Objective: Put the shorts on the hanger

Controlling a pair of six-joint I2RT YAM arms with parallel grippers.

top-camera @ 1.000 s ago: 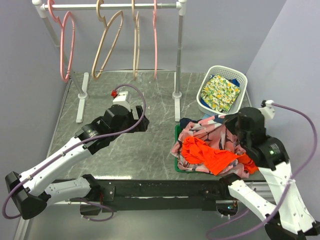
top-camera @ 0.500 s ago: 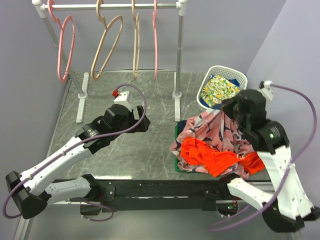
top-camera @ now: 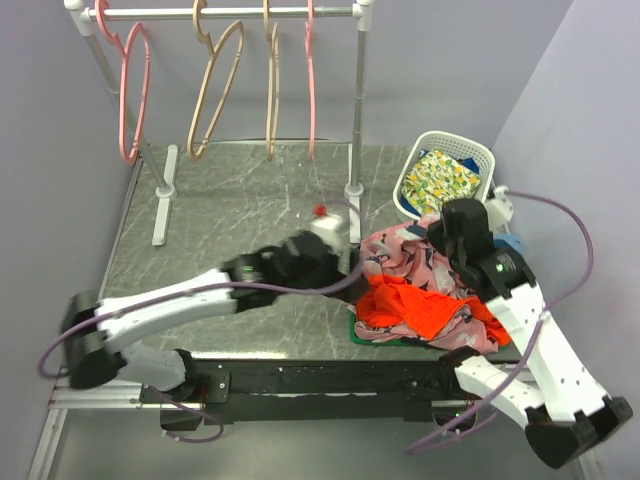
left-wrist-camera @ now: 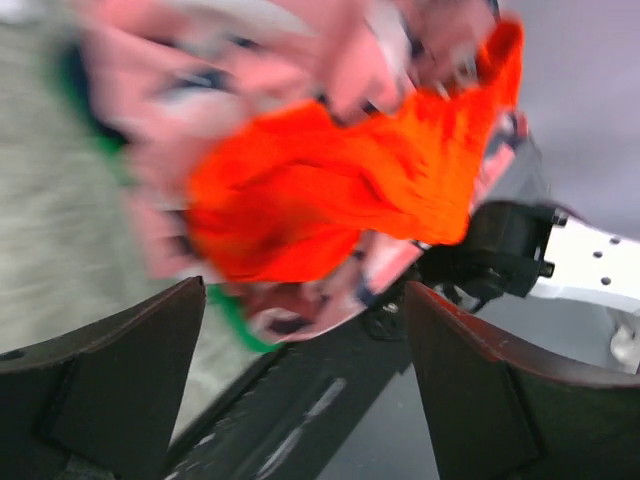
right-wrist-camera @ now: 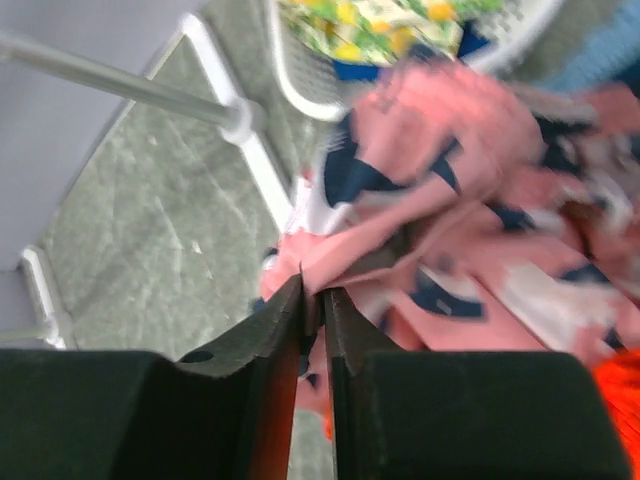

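Observation:
The orange-red shorts (top-camera: 410, 305) lie crumpled on a pile of clothes at the front right, and lie in the middle of the left wrist view (left-wrist-camera: 330, 190). My left gripper (top-camera: 355, 278) is open and empty just left of the pile, its dark fingers (left-wrist-camera: 110, 380) wide apart below the shorts. My right gripper (top-camera: 438, 238) is shut on the pink, navy and white patterned garment (right-wrist-camera: 450, 190), pinching a fold at its tips (right-wrist-camera: 313, 292). Two pink hangers (top-camera: 133, 90) (top-camera: 310, 80) hang on the rack at the back. The drawstring is hidden.
Two tan hangers (top-camera: 215, 90) hang between the pink ones. The rack's right post (top-camera: 356, 110) stands just behind the pile. A white basket (top-camera: 480, 150) holds a yellow-green floral cloth (top-camera: 440, 182). A green tray edge (top-camera: 375, 335) shows under the clothes.
My left arm has swung right across the table to the edge of the pile. My right gripper has moved a little left and down.

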